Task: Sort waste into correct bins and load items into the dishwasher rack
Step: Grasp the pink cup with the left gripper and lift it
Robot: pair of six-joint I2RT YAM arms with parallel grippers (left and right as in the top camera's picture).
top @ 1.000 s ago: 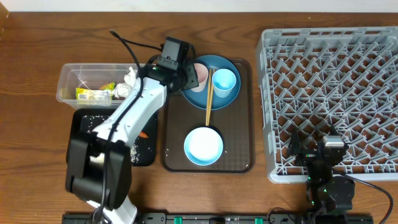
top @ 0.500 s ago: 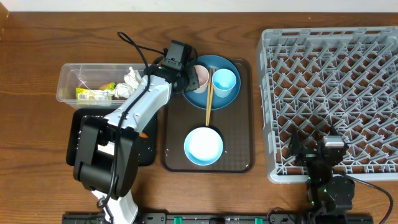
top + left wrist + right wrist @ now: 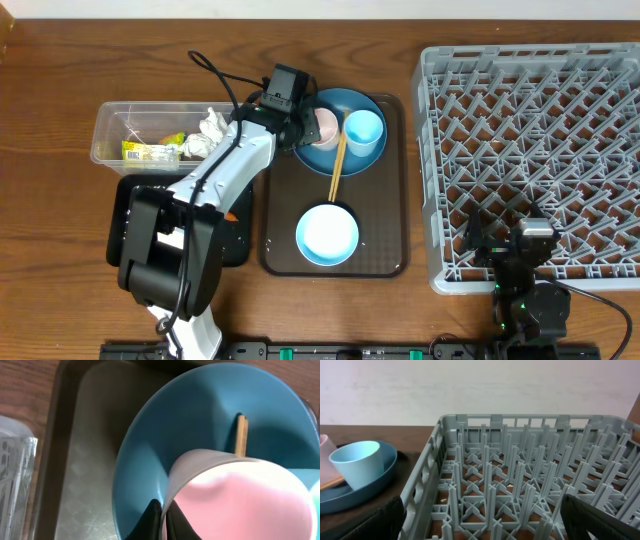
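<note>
**On the blue plate, 12 o'clock end of the brown tray: pink cup, pinched by its wall**

Item: pink cup [image 3: 326, 126]. It sat on the 9 o'clock side of the dark blue plate [image 3: 368, 99], with the light blue cup [image 3: 362, 130] just beside it at 3 o'clock. The chopsticks [image 3: 337, 166] lay between the two cups and ran off the plate toward 6 o'clock.

Grip: the left gripper [image 3: 306, 125] was closed narrow on the cup's wall at its 9 o'clock edge. In the wrist view one finger sat inside the rim and one outside.

Handling note (judgement): a thin one-sided pinch lets a cup swing. The lift should go straight up and slowly, clearing the chopsticks and the neighbouring cup before any travel toward the dishwasher rack [image 3: 530, 150] at 3 o'clock. The cup should be turned mouth-down only once it is over the pegs.

Pose: the left arm reached from its base at 7 o'clock diagonally over the black tray [image 3: 243, 228], passing the 3 o'clock end of the clear container [image 3: 108, 130]. The wrist was angled down at the plate.

Other stock: bowl [image 3: 327, 233] at the 6 o'clock end of the brown tray [image 3: 388, 215]. The right gripper [image 3: 487, 517] was parked at the rack's 6 o'clock edge, its jaws spread wide and holding nothing.
</note>
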